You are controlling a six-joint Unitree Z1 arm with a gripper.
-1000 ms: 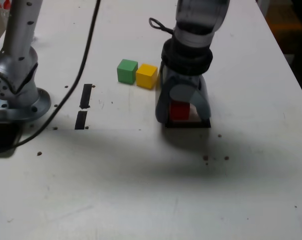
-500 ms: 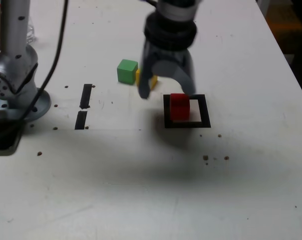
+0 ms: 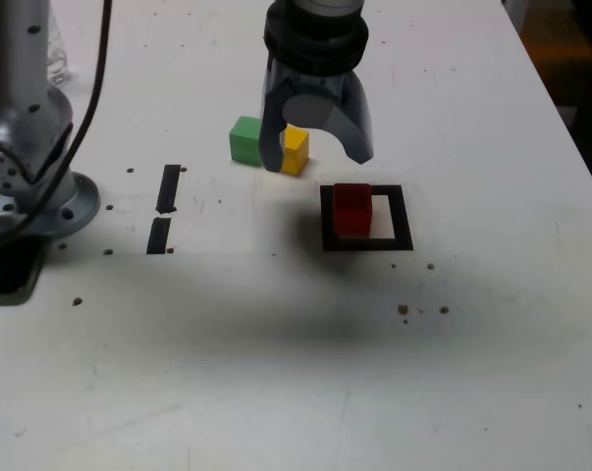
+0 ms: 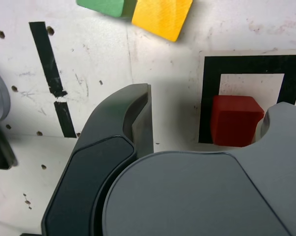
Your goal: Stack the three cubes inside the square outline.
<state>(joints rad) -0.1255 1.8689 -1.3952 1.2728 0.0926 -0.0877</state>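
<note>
- The tabletop [image 3: 276, 373] is white, with small dark specks scattered over it; everything named below sits on it or hangs over it.
- The arm's base [image 3: 30, 186] stands far off to the exterior view's left of the claw, with a black cable [image 3: 80, 108] running up past it.
- The claw [image 3: 317, 157] points down at the tabletop with its two grey fingers [image 3: 357, 132] spread wide apart; nothing sits between them and they touch nothing.
- The square outline [image 3: 403, 217] of black tape lies below the claw and towards the exterior view's right of it, its sides running square to the tabletop's edges.
- Two short black tape strips [image 3: 165, 208] lie end to end, well apart from the claw on the exterior view's left.
- The red cube [image 3: 352, 209] rests flat inside the square outline, against its side nearer the claw, and is apart from the claw's fingertips. Being a cube, it has no long axis; its faces line up roughly with the tape.
- The yellow cube [image 3: 295, 150] sits just behind the claw's finger on the exterior view's left, partly hidden by it.
- The green cube [image 3: 245, 139] is touching or nearly touching the yellow cube, on the far side from the claw, outside the outline.
</note>
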